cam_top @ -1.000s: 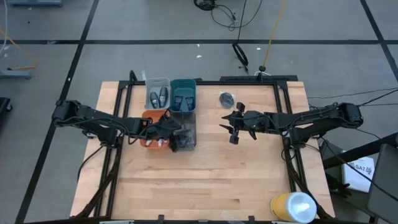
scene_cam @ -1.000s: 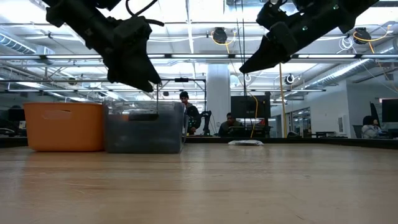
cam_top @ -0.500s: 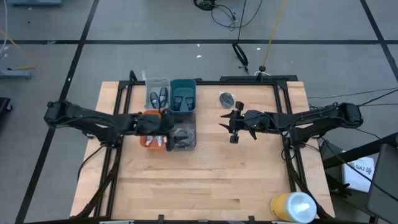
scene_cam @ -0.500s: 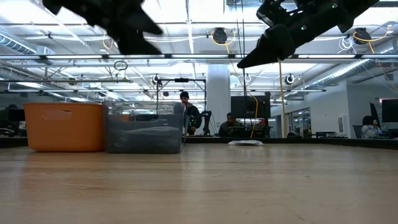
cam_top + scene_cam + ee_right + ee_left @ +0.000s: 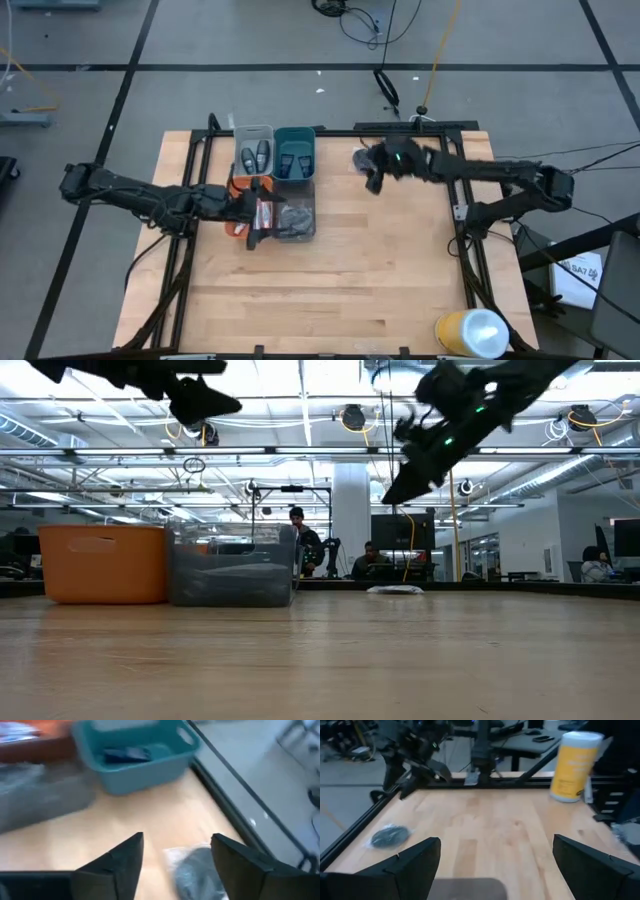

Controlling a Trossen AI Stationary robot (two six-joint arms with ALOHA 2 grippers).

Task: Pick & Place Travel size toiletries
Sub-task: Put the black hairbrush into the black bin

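The right pincer [image 5: 374,178], fingers spread, hangs above the last grey puff [image 5: 196,869] lying flat near the table's far edge just beyond its tips, while the left pincer [image 5: 262,212], open and empty, waits over the bins [image 5: 293,222].

Pale smooth wooden table [image 5: 380,270]; glossy teal plastic bin [image 5: 145,762].

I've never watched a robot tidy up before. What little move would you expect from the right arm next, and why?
Probably a short drop onto the dark puff. The right pincer hovers over it with its jaws open, and the puff lies loose on the table, outside the bins. The left pincer is open and empty near the orange bin.
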